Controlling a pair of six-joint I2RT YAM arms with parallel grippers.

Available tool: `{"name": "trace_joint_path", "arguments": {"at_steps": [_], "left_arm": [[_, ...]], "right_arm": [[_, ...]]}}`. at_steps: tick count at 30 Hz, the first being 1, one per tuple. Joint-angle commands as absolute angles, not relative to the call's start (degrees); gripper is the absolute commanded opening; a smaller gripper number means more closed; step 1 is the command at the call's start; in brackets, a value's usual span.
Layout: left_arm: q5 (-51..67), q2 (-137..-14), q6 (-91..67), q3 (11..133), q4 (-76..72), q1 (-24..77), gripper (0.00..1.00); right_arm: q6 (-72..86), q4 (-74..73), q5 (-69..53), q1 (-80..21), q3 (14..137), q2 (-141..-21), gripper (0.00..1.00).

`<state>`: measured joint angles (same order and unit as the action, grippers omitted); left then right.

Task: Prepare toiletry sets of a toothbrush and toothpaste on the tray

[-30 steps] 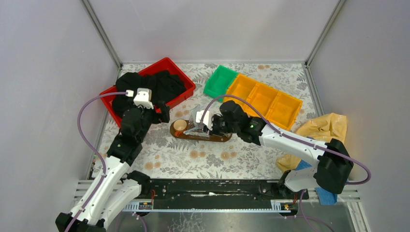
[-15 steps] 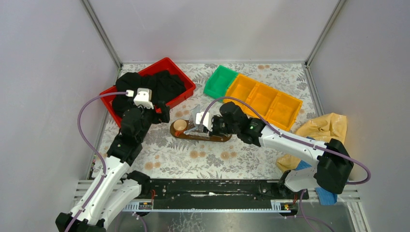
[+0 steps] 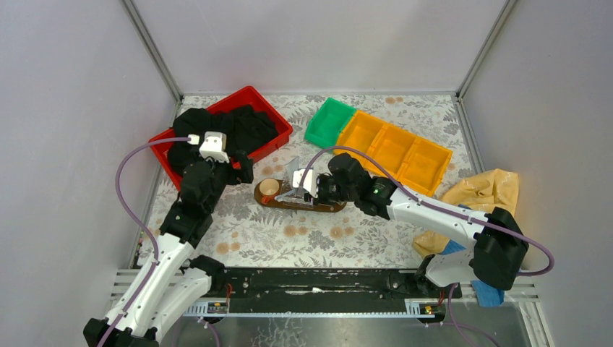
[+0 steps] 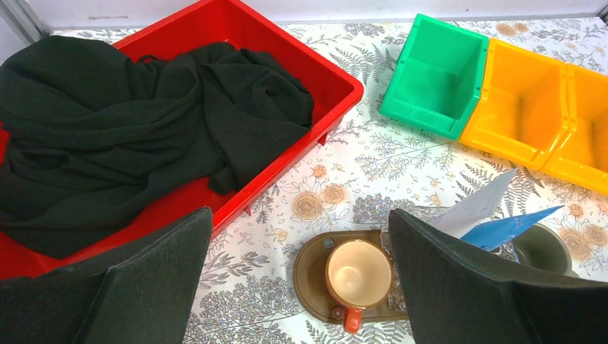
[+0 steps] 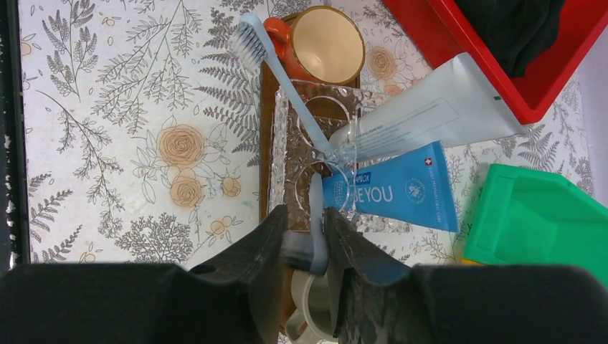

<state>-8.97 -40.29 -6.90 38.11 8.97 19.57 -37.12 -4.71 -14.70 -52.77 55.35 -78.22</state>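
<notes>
The dark brown tray (image 5: 268, 107) lies mid-table, also in the top view (image 3: 327, 207) and left wrist view (image 4: 310, 266). A clear holder (image 5: 305, 136) on it holds a whitish toothpaste tube (image 5: 430, 115), a blue toothpaste tube (image 5: 401, 190) and a pale toothbrush (image 5: 283, 79) leaning out, head up. My right gripper (image 5: 305, 218) is opening around the bristle end of a second toothbrush (image 5: 315, 197) whose shaft reaches into the holder. My left gripper (image 4: 299, 215) is open and empty above the tray's left end. In the top view the right gripper (image 3: 307, 184) is over the tray and the left gripper (image 3: 238, 168) beside it.
An orange cup (image 4: 358, 276) stands on the tray's left end, a grey cup (image 4: 541, 247) at its right under my right gripper. A red crate (image 3: 275, 116) of black cloth is back left. A green bin (image 3: 329, 121) and orange bins (image 3: 394, 148) are back right, a yellow bag (image 3: 481, 191) right.
My right gripper has opened slightly with the toothbrush in it. The left arm has not moved.
</notes>
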Motion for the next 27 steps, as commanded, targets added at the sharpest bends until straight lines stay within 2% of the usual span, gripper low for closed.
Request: {"name": "trace_joint_path", "arguments": {"at_steps": [1,13,22,27], "left_arm": [[-8.73,-40.01,-6.72,37.44,5.1,19.07,1.0],[-8.71,-40.12,-6.75,37.44,5.04,18.99,1.0],[-8.59,-40.15,-6.77,37.44,4.99,18.9,1.0],[-8.6,-40.14,-6.77,37.44,4.93,18.8,1.0]], "right_arm": [[-37.63,-4.27,-16.57,-53.27,55.37,-76.73,0.34],[-36.96,-4.85,-17.82,-53.29,55.76,-76.55,0.37],[-34.83,-6.24,-17.65,-53.29,57.88,-76.59,0.45],[-33.05,-7.73,-17.29,-53.21,60.33,-76.19,0.54]]}}
